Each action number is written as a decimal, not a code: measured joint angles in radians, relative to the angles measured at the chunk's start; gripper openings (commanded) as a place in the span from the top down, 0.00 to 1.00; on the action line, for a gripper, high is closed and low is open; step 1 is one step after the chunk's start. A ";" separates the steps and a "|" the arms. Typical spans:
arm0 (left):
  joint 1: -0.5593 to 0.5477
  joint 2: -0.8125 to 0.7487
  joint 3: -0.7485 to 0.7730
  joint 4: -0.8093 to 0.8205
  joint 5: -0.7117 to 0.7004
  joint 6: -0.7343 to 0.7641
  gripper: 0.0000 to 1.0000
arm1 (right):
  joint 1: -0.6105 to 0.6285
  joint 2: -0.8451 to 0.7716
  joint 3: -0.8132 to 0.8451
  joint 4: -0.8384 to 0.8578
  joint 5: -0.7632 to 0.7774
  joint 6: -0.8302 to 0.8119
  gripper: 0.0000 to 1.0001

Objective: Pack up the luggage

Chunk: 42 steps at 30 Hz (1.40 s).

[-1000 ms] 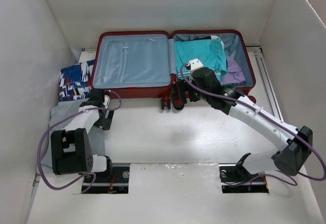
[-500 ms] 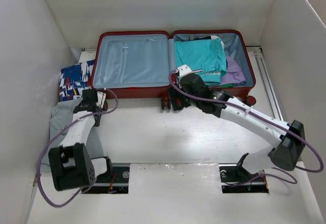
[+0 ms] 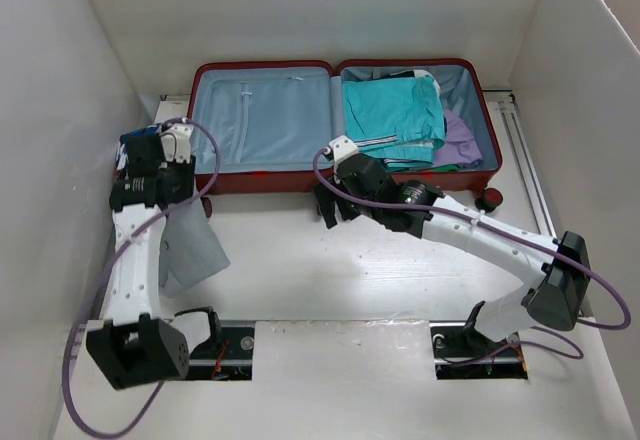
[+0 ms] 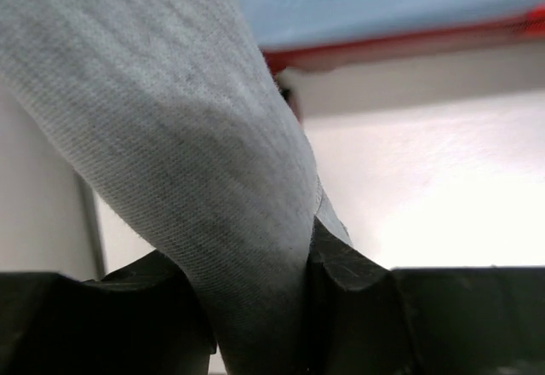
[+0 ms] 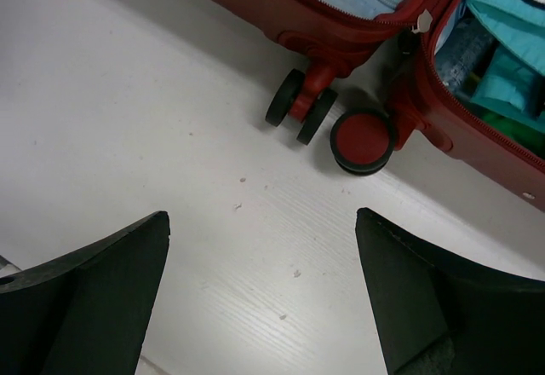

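Inside, the luggage (image 3: pixel 260 125) holds teal clothes (image 3: pixel 392 110), purple garment (image 3: pixel 460 143); left pincer (image 4: pixel 260 307) grips grey cloth (image 4: pixel 170 136), right pincer (image 5: pixel 262 222) gapes wide.

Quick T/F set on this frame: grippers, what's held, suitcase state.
1. The left gripper is shut on the grey cloth. True.
2. Teal clothes lie in the right half of the suitcase. True.
3. The right gripper holds the teal clothes. False: it is open and empty, above the table near the wheels.
4. The suitcase is closed. False: it lies open.
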 measured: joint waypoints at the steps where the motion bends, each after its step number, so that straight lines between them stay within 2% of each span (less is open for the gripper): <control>1: 0.000 0.036 0.035 -0.009 0.023 -0.015 1.00 | 0.000 0.000 0.000 0.008 -0.002 -0.009 0.06; 4: -0.024 0.159 0.134 -0.014 0.076 -0.070 1.00 | 0.000 0.000 0.012 0.037 -0.021 -0.060 0.01; 7: -0.093 0.299 0.235 -0.014 0.098 -0.114 1.00 | 0.000 0.011 0.058 0.074 -0.060 -0.124 0.01; 12: -0.204 0.445 0.355 -0.021 0.090 -0.164 1.00 | -0.040 0.075 0.173 0.212 -0.223 -0.190 0.01; 19: -0.298 0.659 0.575 -0.071 0.087 -0.222 1.00 | -0.140 0.378 0.476 0.322 -0.446 -0.201 0.01; 24: -0.294 0.737 0.663 -0.114 0.092 -0.267 1.00 | -0.141 0.584 0.578 0.325 -0.525 -0.145 0.01; 29: -0.292 0.762 0.688 -0.126 0.092 -0.303 1.00 | -0.140 0.703 0.645 0.336 -0.591 -0.107 0.01; 35: -0.293 0.783 0.718 -0.145 0.084 -0.315 1.00 | -0.146 0.710 0.656 0.370 -0.649 -0.098 0.01; 39: -0.296 0.793 0.731 -0.150 0.074 -0.323 1.00 | -0.133 0.605 0.535 0.382 -0.604 -0.103 0.01; 42: -0.301 0.793 0.731 -0.151 0.063 -0.327 1.00 | -0.116 0.542 0.515 0.377 -0.555 -0.096 0.01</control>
